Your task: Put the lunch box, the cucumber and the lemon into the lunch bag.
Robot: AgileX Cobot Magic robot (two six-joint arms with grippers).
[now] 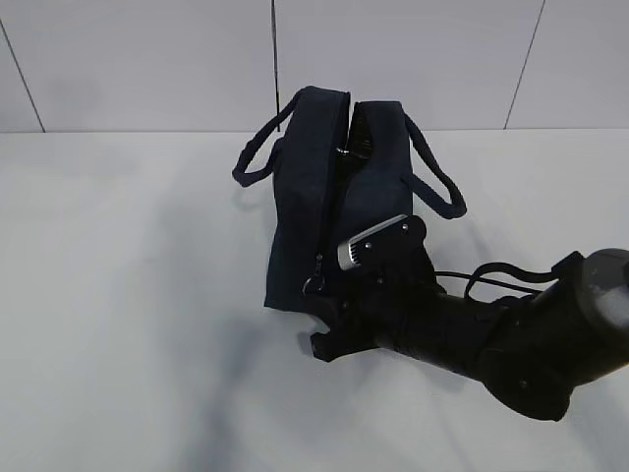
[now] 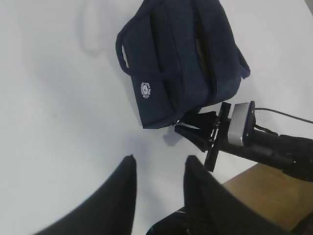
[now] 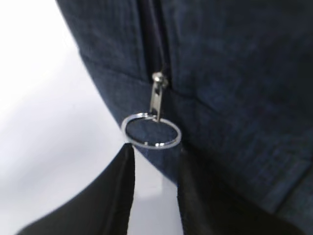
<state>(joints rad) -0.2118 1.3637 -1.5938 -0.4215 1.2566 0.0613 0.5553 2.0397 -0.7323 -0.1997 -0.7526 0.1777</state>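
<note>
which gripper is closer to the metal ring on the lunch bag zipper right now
Right. The right gripper sits just below the ring pull, jaws closed on either side, gripping it. The left gripper hovers over bare table, well away from the lunch bag.

A wide white table (image 1: 118, 324) fills most of the exterior view, its matte surface smooth and evenly lit, with soft grey shadows pooling near the middle. Behind it stands a pale wall (image 1: 147, 59) of large light panels, divided by thin dark seams (image 1: 274, 49), some upright and some slanted. In the left wrist view, a strip of brown wooden surface (image 2: 264, 191) shows beyond the table's edge at lower right.
</note>
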